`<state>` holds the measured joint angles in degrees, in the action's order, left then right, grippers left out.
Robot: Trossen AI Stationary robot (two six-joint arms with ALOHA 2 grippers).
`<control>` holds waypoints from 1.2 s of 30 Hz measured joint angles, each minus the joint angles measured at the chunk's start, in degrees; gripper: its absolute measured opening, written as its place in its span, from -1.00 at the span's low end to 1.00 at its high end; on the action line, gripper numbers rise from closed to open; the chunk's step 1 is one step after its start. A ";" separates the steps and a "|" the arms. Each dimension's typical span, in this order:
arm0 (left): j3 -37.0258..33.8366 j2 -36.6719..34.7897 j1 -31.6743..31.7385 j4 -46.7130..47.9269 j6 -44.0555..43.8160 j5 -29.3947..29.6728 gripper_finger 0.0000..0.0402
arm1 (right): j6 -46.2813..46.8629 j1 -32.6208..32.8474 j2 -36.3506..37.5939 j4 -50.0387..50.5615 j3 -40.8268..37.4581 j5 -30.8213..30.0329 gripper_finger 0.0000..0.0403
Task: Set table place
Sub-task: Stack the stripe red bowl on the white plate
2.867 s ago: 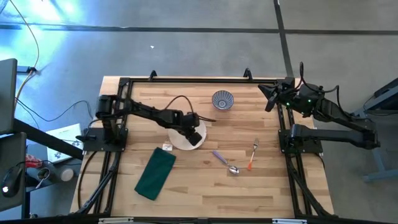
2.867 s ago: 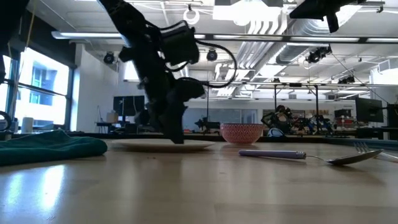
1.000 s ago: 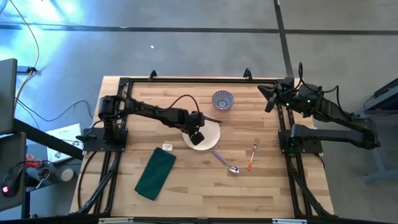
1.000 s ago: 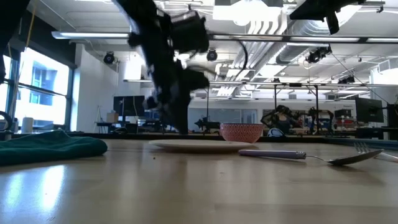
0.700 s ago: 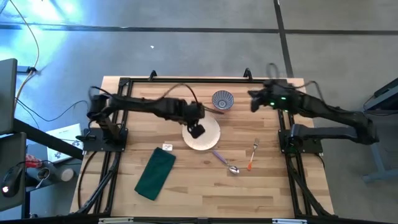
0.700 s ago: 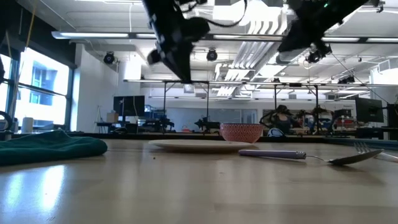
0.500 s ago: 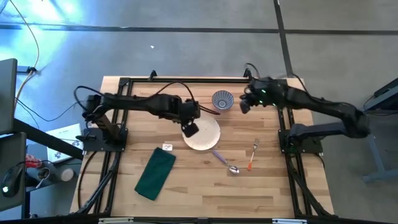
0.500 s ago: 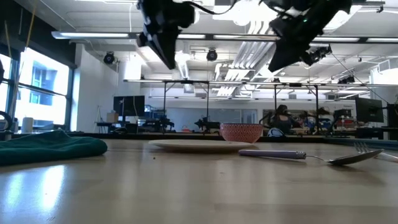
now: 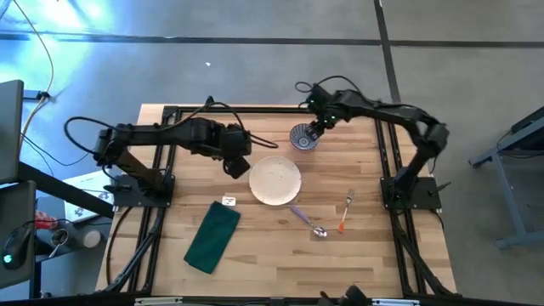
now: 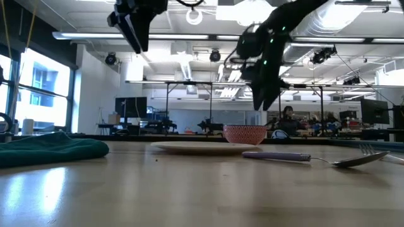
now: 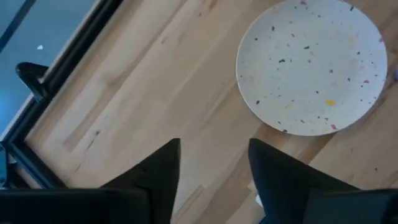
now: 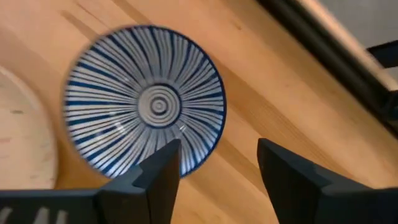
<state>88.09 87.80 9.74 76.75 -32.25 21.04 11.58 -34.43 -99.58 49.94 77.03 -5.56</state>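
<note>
The cream plate point(image 9: 274, 180) lies flat on the table point(image 9: 365, 255), and the blue patterned bowl point(image 9: 303, 137) stands just beyond it toward the far edge. My left gripper point(image 9: 235, 164) hangs open, high above the wood to the left of the plate point(image 11: 311, 65). My right gripper point(image 9: 316, 127) is open and hovers over the right side of the bowl point(image 12: 146, 102), clear of it in the low view point(image 10: 262, 94). The green napkin point(image 9: 212, 236) lies near left, the lilac spoon point(image 9: 308, 221) and the orange fork point(image 9: 345, 211) lie near right.
A small white tag point(image 9: 228, 201) lies between the plate and the napkin. A black frame point(image 9: 255, 108) runs along the table's edges, with the arm bases at left and right. Bare wood stretches along the near edge.
My left gripper has come off the plate, risen high and drawn back toward the table's left edge; the plate has shifted a little to the right. My right gripper has swung out from the far right corner toward the bowl and come down over it.
</note>
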 joint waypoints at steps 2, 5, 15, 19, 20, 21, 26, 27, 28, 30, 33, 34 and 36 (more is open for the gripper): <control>-0.02 -0.92 0.00 0.13 0.01 0.55 -0.02 | -0.08 -0.57 -2.93 0.08 0.39 0.02 0.03; -0.02 -2.06 0.00 1.02 -0.01 1.62 0.07 | -0.10 -1.04 -6.12 -0.05 0.51 0.48 0.04; -0.05 -2.86 0.00 1.88 0.09 2.75 0.08 | 0.17 -1.19 -11.27 -3.12 0.53 2.81 -0.35; -0.07 -2.85 0.00 1.90 0.32 2.74 0.04 | 0.17 -1.16 -10.70 -3.47 0.53 3.00 -0.89; -0.06 -2.85 0.00 1.93 0.33 2.75 0.03 | -0.11 -1.17 -10.08 -3.07 0.61 3.42 -0.92; -0.05 -2.85 0.00 1.95 0.34 2.74 0.02 | 0.34 -1.10 -9.28 -2.13 0.72 3.44 -0.92; -0.07 -2.85 0.00 2.73 0.43 2.73 0.00 | 1.58 1.82 -4.45 4.22 5.79 4.32 -0.97; -0.05 -2.85 0.00 2.96 0.45 2.73 0.00 | 1.91 3.19 -3.33 4.77 7.12 4.68 -0.98; -0.05 -2.85 0.00 3.07 0.46 2.71 0.00 | 2.52 4.72 -2.26 4.92 8.14 5.11 -0.98; -0.05 -2.85 0.00 3.12 0.49 2.73 0.01 | 4.18 8.21 -0.79 5.54 9.51 5.60 -0.98; -0.04 -2.85 0.00 3.10 0.88 2.80 0.02 | 7.09 13.65 -0.34 5.19 11.11 5.55 -0.99; -0.06 -2.85 0.00 3.02 0.92 2.84 0.02 | 8.02 15.38 -0.35 4.77 11.20 5.39 -0.99; -0.07 -2.85 0.00 2.81 0.95 2.93 0.02 | 9.29 18.62 -1.25 3.92 11.20 4.64 -0.99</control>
<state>88.03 84.95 9.74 79.56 -31.30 23.97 20.87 -15.81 -100.82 53.86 88.23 -0.93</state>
